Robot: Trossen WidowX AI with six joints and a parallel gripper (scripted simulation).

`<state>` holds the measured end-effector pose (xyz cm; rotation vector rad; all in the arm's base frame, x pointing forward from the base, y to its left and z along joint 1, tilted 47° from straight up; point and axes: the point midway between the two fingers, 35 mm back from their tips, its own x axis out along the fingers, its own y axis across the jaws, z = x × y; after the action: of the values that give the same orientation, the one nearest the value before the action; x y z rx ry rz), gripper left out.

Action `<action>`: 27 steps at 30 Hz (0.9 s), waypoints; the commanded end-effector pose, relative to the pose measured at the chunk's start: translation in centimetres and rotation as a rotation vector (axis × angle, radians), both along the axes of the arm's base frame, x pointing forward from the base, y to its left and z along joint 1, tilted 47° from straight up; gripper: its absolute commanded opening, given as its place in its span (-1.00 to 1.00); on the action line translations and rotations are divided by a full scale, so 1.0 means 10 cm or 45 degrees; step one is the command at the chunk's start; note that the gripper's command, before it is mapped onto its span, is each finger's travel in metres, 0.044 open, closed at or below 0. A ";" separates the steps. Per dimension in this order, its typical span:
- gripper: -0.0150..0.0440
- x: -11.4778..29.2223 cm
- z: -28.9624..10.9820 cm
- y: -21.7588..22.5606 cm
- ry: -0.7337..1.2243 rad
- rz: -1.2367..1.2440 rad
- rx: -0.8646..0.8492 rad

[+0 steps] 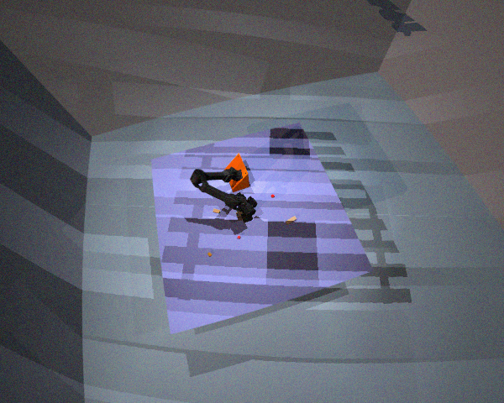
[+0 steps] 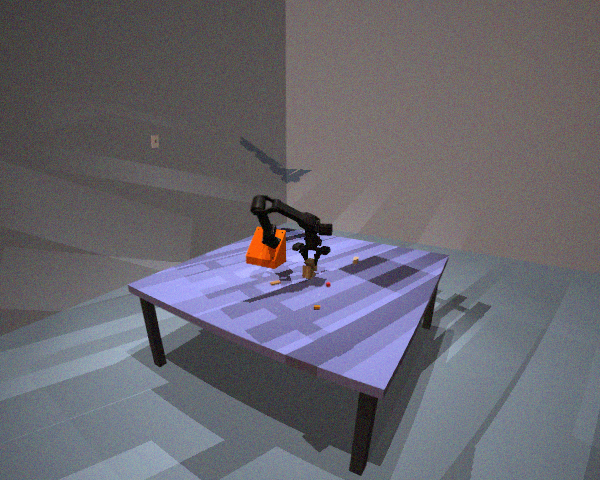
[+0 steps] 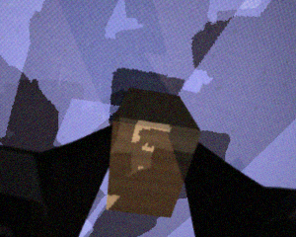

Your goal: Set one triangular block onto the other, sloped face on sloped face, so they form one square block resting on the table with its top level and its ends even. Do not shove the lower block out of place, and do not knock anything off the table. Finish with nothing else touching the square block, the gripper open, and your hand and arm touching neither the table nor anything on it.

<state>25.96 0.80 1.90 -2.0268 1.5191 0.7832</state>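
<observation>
My gripper (image 2: 310, 259) (image 3: 150, 135) points down and is shut on one tan-brown triangular block (image 3: 145, 183), with a finger on each side of it. In the exterior view the other triangular block (image 2: 307, 272) stands on the table directly below, and the held one is right above it or against it. At this size I cannot tell whether the sloped faces meet or the ends are even. In the wrist view the held block hides the lower one. In the top view the hand covers most of both blocks.
The purple table (image 1: 208, 299) (image 2: 341, 356) also bears a tan piece (image 1: 216, 211) (image 2: 275, 282) near the hand, another tan piece (image 1: 291, 219) (image 2: 355, 260), an orange piece (image 1: 209, 254) (image 2: 317, 307), and red pieces (image 1: 272, 196) (image 1: 238, 237). The orange arm base (image 2: 261, 254) stands behind.
</observation>
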 end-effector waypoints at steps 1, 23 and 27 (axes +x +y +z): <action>-0.49 0.01 -0.01 -0.04 -0.002 0.003 -0.007; -0.49 0.03 -0.04 -0.14 -0.003 0.004 -0.010; -0.49 0.03 -0.04 -0.14 -0.003 0.006 -0.010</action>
<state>26.22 -0.53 1.47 -2.0299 1.5199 0.7823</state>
